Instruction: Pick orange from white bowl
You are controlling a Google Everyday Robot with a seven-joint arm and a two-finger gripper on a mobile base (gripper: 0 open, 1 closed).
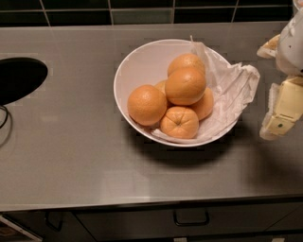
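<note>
The white bowl (137, 64) stands in the middle of the grey counter and holds several oranges. The orange (185, 86), the largest and smooth-skinned, lies on top of the pile at the bowl's centre. A smaller orange with star creases (179, 122) lies at the front, and another (147, 105) at the left. A crumpled white paper sheet (232, 87) lines the bowl's right side and hangs over its rim. My gripper (284, 106) is at the right edge of the view, beside the bowl and clear of it, holding nothing.
A black round object (19, 78) sits at the counter's left edge with a thin cable (4, 118) below it. A dark tiled wall (142, 12) runs along the back. A drawer handle (191, 220) shows under the counter's front edge.
</note>
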